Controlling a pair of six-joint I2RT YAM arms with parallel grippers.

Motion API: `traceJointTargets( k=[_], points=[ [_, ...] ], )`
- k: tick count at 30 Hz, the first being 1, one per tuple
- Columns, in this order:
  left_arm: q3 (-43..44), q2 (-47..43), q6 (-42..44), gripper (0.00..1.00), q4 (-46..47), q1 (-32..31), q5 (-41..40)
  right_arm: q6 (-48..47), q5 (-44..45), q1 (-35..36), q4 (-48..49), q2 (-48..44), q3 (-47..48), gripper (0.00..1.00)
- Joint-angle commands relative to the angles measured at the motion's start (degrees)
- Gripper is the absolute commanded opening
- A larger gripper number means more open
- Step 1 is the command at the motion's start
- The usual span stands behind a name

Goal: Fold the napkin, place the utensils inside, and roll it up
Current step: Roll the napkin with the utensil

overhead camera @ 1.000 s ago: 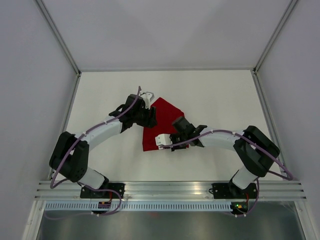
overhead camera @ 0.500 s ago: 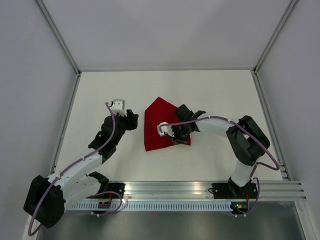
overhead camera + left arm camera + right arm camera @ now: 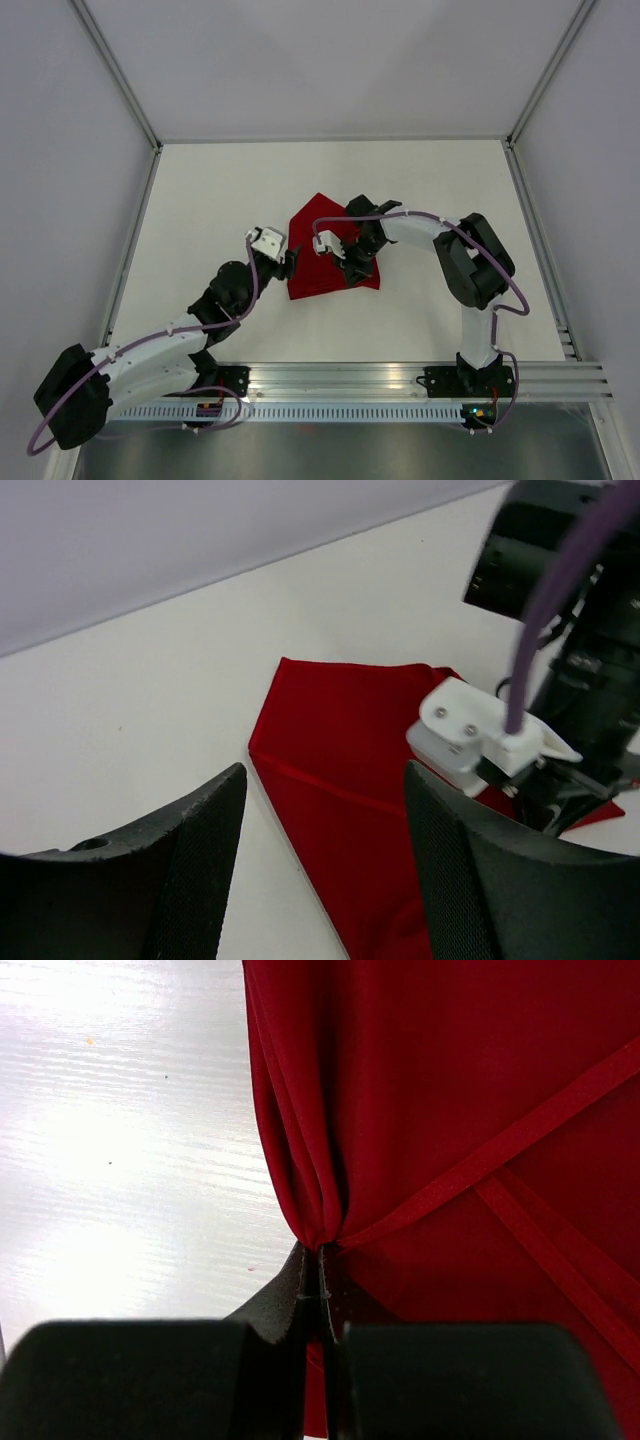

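Note:
The deep-red napkin (image 3: 318, 283) lies folded on the white table, its point toward the back. My right gripper (image 3: 350, 268) is over its right half, shut on a pinched-up fold of the cloth; in the right wrist view the napkin (image 3: 450, 1080) bunches into the closed gripper (image 3: 320, 1260). My left gripper (image 3: 289, 263) is open and empty at the napkin's left edge. In the left wrist view the napkin (image 3: 350, 760) shows between the spread fingers (image 3: 200, 870). No utensils are in view.
The white table (image 3: 200, 200) is bounded by grey walls on the left, right and back. The right arm's white wrist camera (image 3: 470, 730) sits close in front of my left gripper. An aluminium rail (image 3: 340, 380) runs along the near edge.
My left gripper let go of the napkin's back-left corner, swung out left, then returned to its left edge. My right gripper stayed in place with the cloth, and the napkin's outline barely changed.

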Motion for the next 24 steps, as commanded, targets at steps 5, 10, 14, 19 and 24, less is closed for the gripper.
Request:
traceJointTargets(
  k=[5,10,14,19,24],
  points=[
    [-0.89,5.11,16.50,0.70,5.45,-8.71,-2.43,-0.07,-3.37,-1.61,-3.73,3.79,3.98,0.00],
    [0.07,6.78,18.34,0.71,1.59,-12.23,-2.16,0.28,-3.63,-1.96,-4.52,4.84,5.12,0.00],
    [1.74,11.17,21.42,0.71,-2.37,-17.14,-3.83,0.72,-3.55,-2.13,-4.79,5.55,5.83,0.00],
    [3.06,16.00,22.48,0.71,-4.22,-19.88,-3.31,1.16,-3.99,-2.31,-5.14,6.07,6.27,0.00],
    [4.46,22.06,26.59,0.71,-2.21,-22.51,-2.16,1.34,-4.25,-2.66,-5.66,6.78,7.06,0.00]
  ],
)
